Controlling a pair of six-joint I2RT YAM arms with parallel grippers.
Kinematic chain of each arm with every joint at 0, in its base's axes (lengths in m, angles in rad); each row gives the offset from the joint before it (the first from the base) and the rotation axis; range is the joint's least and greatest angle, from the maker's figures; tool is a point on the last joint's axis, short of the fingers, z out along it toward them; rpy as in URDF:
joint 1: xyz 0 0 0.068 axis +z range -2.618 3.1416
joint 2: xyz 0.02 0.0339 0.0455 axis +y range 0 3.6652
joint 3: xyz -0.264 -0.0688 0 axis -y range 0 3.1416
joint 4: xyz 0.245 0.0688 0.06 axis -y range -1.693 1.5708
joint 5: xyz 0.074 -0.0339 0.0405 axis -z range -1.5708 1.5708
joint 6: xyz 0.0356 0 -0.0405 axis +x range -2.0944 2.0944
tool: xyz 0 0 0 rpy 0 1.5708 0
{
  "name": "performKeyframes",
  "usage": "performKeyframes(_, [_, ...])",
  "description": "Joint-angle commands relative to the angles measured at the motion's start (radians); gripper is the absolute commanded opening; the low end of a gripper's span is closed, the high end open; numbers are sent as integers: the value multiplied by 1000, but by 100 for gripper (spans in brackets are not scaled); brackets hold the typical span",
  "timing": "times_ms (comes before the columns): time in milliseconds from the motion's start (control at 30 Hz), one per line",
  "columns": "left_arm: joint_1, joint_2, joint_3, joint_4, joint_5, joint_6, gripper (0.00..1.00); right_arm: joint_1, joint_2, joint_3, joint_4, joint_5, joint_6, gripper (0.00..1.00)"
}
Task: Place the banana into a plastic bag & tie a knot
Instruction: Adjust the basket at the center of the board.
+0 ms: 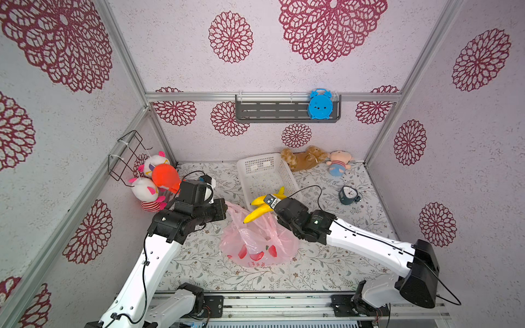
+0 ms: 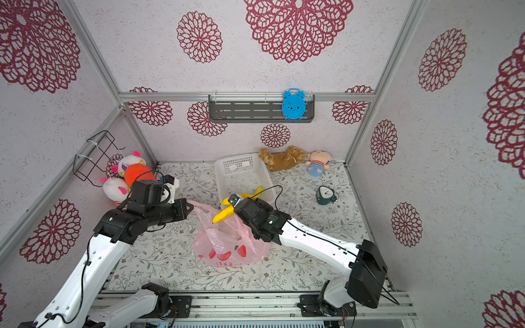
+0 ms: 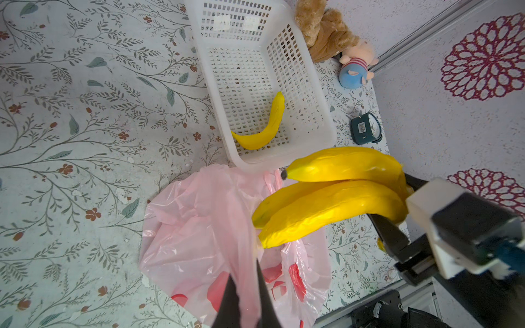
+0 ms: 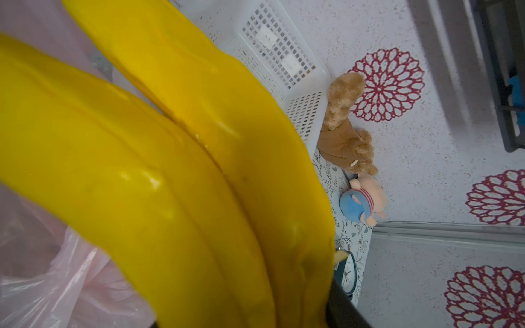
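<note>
**Both top views and both wrist views: loading the bag.** My left jaws, just left of centre in both top views, are pressed together on a strip of the plastic bag (image 1: 257, 247), lifting its upper edge up and to the left. In the left wrist view the pink film passes between my two dark fingers (image 3: 227, 309). My right jaws stand part-way apart, clamped on the stalk end of the banana bunch (image 1: 257, 213), which hangs at the centre of the frame with its tips slanting down over the bag's mouth. Whether the tips touch the film I cannot tell. The rest of the bag lies slumped on the bench (image 1: 326, 269), just below centre, with no knot made. A single banana (image 3: 267, 125) lies in the white basket (image 3: 292, 71) above the bag.

Handling, as judged: the bag is thin, limp, slippery and easily torn, so it is best taken by a handle strip or the rim, never by the printed body. The bunch looks glossy, stiff and light. The stalk end, where the fruits join, gives the surest hold.
</note>
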Motion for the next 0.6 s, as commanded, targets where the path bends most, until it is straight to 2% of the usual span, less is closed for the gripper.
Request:
performKeyframes(0, [-14,-1,18,16,9,21,0,50,2,-13,2,112,-67,0])
performKeyframes(100, [-13,-4,18,17,9,25,0,56,30,-18,-31,232,-74,0])
performKeyframes(167, [-12,-12,15,17,14,30,0,42,61,-19,-41,404,-83,0])
performKeyframes(233, [-12,-18,12,16,26,34,0,3,90,-9,-62,534,-74,0])
performKeyframes(333, [-12,-28,7,24,67,40,0,-84,126,16,-113,654,-19,0])
performKeyframes(467, [-13,-35,7,21,87,46,0,-130,123,50,-155,710,45,0])
performKeyframes(567, [-13,-29,9,19,76,52,0,-99,73,94,-178,623,83,0])
